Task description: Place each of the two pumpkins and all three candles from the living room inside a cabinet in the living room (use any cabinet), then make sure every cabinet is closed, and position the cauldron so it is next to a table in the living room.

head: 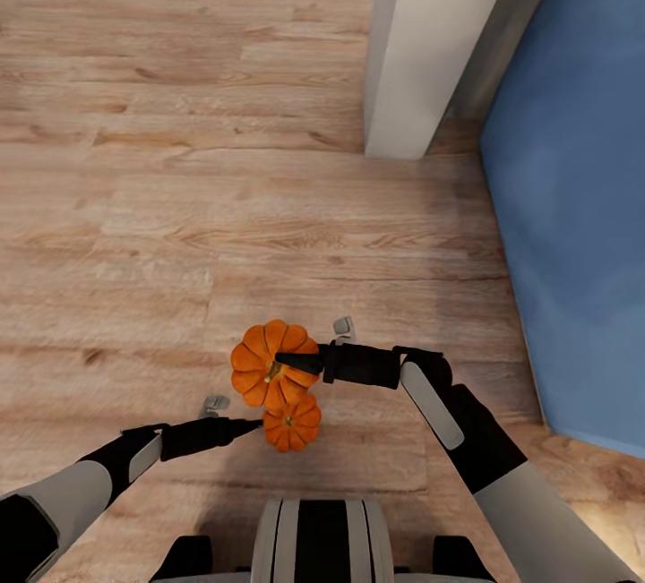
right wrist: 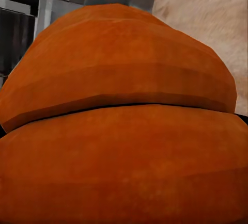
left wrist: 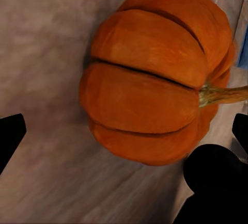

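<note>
Two orange ribbed pumpkins are in front of my trunk, one held above the wood floor and one resting on it. My right gripper [head: 288,359] reaches in from the right and is shut on the larger-looking pumpkin [head: 262,366], its dark finger lying across the top near the stem. That pumpkin [right wrist: 124,131] looms very close in the right wrist view. My left gripper [head: 258,424] comes from the left and is open around the other pumpkin [head: 292,423]. In the left wrist view this pumpkin [left wrist: 150,79] sits between the dark fingertips [left wrist: 10,136], stem pointing sideways. Cabinet, candles, cauldron and table are out of view.
A white wall corner [head: 430,46] stands ahead on the right. A blue wall [head: 573,207] runs along the right side. Light wood floor [head: 134,162] stretches ahead and to the left. My base [head: 321,543] shows at the bottom.
</note>
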`<state>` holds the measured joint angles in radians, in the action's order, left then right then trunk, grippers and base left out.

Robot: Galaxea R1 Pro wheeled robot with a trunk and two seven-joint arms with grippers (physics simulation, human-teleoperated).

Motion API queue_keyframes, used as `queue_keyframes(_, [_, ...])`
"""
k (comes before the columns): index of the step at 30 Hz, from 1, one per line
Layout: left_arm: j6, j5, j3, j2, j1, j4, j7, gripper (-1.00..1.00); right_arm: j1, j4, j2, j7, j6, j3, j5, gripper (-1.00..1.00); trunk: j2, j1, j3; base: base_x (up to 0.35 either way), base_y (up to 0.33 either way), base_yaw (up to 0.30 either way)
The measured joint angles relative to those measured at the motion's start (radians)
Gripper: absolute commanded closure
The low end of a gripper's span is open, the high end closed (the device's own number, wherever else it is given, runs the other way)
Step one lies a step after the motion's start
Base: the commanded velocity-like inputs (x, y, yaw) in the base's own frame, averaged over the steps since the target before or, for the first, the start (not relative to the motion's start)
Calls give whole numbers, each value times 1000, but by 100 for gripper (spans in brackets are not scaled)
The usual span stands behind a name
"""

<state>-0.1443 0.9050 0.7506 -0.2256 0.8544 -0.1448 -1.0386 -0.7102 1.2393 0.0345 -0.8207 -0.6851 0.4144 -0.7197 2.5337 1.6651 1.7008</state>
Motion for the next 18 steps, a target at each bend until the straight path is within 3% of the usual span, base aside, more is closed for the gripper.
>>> queue_keyframes(10, [-1,2,0,-1,0,-20,-7,-100,0,0,1,4,0,0,2,100,2,4,39,0,0,0])
queue_keyframes(18, [-1,4,-15,-5,0,-35,-9,-100,0,0,1,3,0,0,0,100,2,4,39,0,0,0])
